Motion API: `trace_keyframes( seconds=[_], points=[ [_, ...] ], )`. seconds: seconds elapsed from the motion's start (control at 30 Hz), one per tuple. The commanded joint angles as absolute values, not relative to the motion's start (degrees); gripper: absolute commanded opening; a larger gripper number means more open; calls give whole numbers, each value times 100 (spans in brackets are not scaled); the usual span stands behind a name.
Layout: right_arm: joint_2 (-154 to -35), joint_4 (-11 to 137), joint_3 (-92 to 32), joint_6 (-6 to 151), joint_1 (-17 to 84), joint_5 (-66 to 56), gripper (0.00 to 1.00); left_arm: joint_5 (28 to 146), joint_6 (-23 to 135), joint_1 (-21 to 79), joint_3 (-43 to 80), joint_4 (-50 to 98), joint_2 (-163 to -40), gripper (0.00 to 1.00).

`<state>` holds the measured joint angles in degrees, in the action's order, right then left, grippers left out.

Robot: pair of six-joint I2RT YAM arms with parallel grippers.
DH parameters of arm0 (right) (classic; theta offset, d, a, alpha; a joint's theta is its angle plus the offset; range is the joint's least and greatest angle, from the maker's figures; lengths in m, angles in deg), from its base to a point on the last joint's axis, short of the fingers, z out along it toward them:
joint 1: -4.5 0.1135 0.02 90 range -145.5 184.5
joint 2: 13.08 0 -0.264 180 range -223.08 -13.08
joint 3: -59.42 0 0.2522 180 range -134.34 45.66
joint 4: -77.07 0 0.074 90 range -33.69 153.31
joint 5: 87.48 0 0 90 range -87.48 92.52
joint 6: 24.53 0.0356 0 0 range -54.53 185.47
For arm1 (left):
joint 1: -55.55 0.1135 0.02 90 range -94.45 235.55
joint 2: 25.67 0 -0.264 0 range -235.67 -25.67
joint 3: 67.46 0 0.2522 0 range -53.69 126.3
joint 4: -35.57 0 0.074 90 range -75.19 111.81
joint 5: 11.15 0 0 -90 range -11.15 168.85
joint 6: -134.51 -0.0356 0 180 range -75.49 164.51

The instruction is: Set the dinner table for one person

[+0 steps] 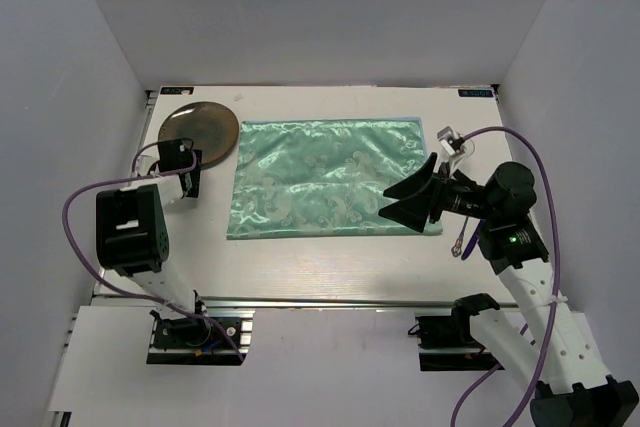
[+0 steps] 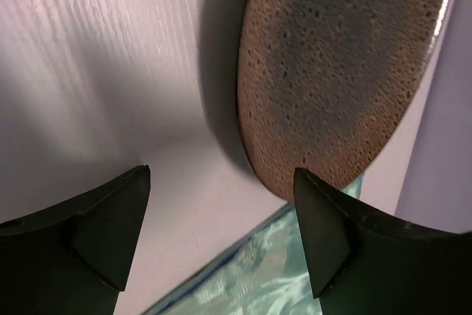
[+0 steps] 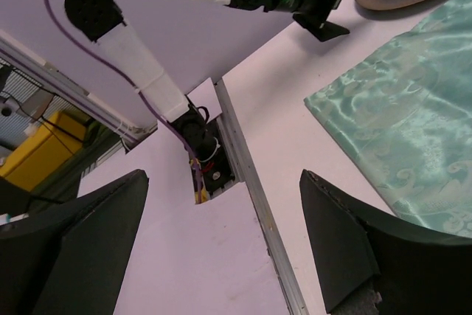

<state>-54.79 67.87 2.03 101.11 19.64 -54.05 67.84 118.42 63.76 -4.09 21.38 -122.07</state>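
Dinner table (image 1: 330, 265) white, faint wood grain; mat (image 1: 320, 179) mint-green, swirl-patterned; plate (image 1: 198, 132) brown, dark-speckled; cables (image 1: 67, 219) purple.

Table (image 1: 330, 257) finished in matt white with faint wood grain, mat (image 1: 330, 177) woven of glossy satin-like cloth, plate (image 1: 198, 133) glazed speckled brown, rail (image 1: 330, 301) made of smooth metal.

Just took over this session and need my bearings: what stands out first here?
The shiny mint-green mat lies across the middle of the white table, with the open right gripper hovering above its right end. A brown speckled plate sits at the table's far left corner, and the open left gripper is just beside it.
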Motion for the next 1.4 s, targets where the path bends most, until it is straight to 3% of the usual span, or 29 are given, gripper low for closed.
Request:
trace_keyframes(
  seconds=[0.0, 0.13, 0.2, 0.3, 0.43, 0.57, 0.77, 0.87, 1.07, 1.37],
  points=[
    [-5474, 7114, 382, 10098, 1980, -5689, 89, 7041, 11790, 6539, -88, 2612, -12638, 87],
    [-5562, 7350, 576, 10194, 1980, -5707, 89, 7181, 11799, 6706, 27, 2752, -13157, 78],
    [-5623, 7359, 602, 10168, 1988, -5681, 89, 7156, 11825, 6706, 45, 2700, -13334, 68],
    [-5772, 7368, 576, 10124, 1971, -5610, 89, 7094, 11860, 6759, -52, 2743, -13387, 41],
    [-5904, 7403, 506, 10159, 1971, -5575, 89, 7173, 11965, 6812, -271, 2944, -13439, 28],
    [-5808, 7298, 418, 10125, 1962, -5514, 89, 7488, 12009, 6987, -412, 3165, -13501, 0],
    [-5606, 6868, 251, 9923, 1970, -5268, 89, 8261, 12010, 7163, -772, 4104, -13098, 0],
    [-5509, 6771, 260, 9913, 1953, -5197, 89, 8796, 12027, 7277, -1308, 5605, -12790, 0],
    [-5386, 6683, 418, 9843, 1962, -4969, 89, 9361, 11887, 7348, -1501, 6431, -12113, 0],
    [-5412, 6700, 760, 9825, 1962, -4784, 89, 9449, 11500, 7400, -1757, 6391, -10865, 0]
  ],
)
